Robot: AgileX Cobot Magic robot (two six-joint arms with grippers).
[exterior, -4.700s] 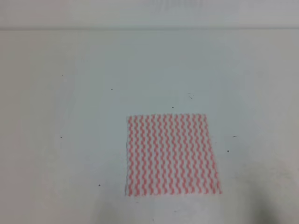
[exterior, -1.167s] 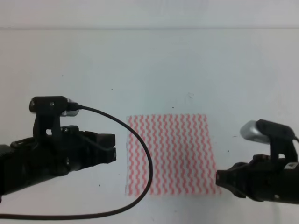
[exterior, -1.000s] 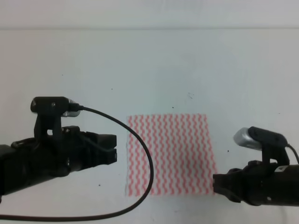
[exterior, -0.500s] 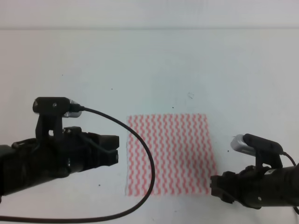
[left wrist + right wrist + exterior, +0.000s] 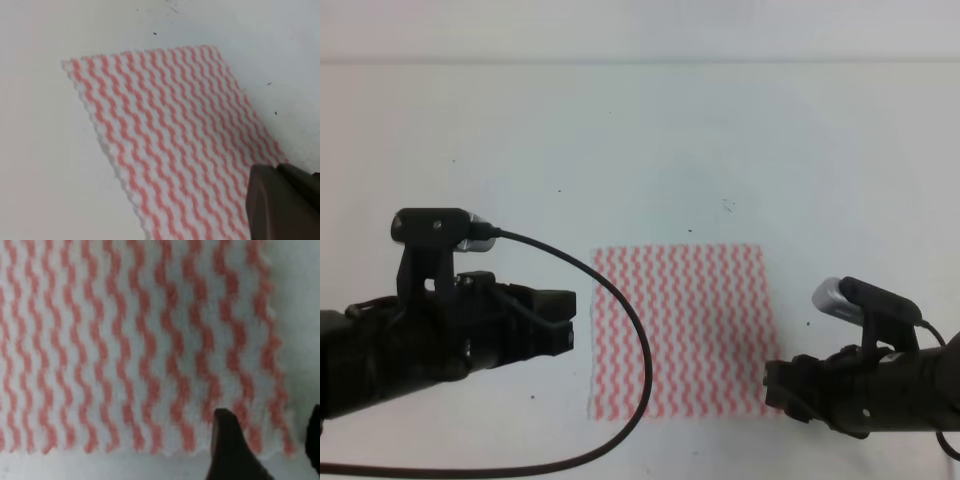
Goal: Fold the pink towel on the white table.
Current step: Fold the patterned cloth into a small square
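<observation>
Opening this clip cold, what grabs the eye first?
The pink towel, lying flat and unfolded on the white table, is the only colour. Two black arms flank it: the left gripper is just off its left edge, while the right gripper is at its near right corner, fingers over the hem.

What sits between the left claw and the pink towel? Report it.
Only bare white table, crossed by the arm's black cable, separates the left claw from the pink towel, seen in the exterior high view.
</observation>
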